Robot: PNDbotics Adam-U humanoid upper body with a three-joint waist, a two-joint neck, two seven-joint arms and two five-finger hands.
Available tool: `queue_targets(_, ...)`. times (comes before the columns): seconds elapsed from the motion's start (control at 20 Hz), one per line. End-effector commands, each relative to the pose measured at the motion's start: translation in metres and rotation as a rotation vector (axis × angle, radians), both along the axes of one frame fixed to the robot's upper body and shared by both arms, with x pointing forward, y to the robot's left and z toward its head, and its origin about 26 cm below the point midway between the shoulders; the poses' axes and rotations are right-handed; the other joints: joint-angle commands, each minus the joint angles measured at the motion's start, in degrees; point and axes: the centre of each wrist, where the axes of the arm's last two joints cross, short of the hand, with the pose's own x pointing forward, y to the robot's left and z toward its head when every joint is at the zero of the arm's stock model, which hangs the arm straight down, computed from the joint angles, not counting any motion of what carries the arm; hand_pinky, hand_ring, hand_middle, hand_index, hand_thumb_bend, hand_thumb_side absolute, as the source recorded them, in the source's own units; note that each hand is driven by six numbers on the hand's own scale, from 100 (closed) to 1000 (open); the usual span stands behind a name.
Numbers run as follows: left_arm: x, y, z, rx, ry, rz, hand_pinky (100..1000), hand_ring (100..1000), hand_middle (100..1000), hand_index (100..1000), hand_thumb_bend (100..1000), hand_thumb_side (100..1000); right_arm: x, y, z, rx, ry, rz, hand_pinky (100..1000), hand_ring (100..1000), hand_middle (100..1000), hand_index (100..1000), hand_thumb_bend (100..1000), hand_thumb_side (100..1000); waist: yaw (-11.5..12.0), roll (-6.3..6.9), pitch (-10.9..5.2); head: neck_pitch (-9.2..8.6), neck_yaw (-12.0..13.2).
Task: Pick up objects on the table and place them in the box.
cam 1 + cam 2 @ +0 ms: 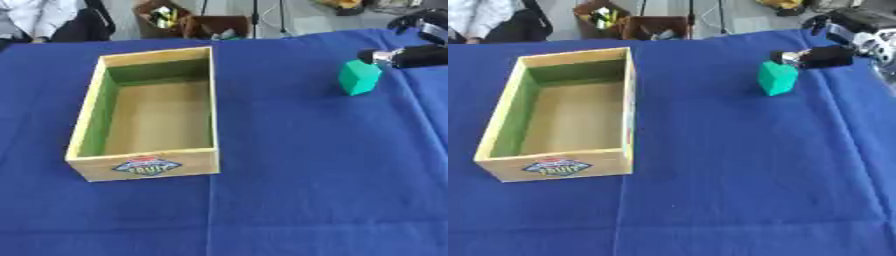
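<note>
A small green block [359, 77] stands on the blue-clothed desk [289, 165], well right of the open wooden box with a green inner wall [144, 162]. The black right hand [820, 56] is close to it; whether its fingers touch or grip it cannot be told.

Right eye view: a wooden box [560, 111] rests on the blue tablecloth [728, 175], toward the table's left side, interior empty, with a label on its near wall. A green block [777, 78] sits near the far right corner. The right hand [822, 56] is close to the block; finger posture is indistinct, and whether it touches or grips the block cannot be told.
</note>
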Motion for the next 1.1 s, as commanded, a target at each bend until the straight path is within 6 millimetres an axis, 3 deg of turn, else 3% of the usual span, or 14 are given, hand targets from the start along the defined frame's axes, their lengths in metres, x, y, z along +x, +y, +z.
queue_targets(0.05,-0.002,-0.001,0.01,0.019,-0.036,-0.008,611,730,813,892,100,1000,-0.002,-0.002,0.008,-0.016,-0.02,-0.065,924,989,844,949,510,918,-0.03,-0.2,-1.41,-0.11,0.03)
queue_targets(0.7,-0.002,-0.003,0.011,0.014,-0.043,-0.021,611,737,813,887,100,1000,0.009,0.011,-0.006,0.043,0.008,-0.117,921,983,840,961,534,919,-0.03,-0.42,-1.32,-0.15,-0.01)
queue_targets(1.1,-0.001,-0.005,0.011,0.011,-0.044,-0.028,610,737,813,875,100,1000,0.026,0.006,-0.025,0.049,-0.001,-0.201,909,972,828,964,480,905,0.49,-0.35,-0.62,-0.86,-0.82)
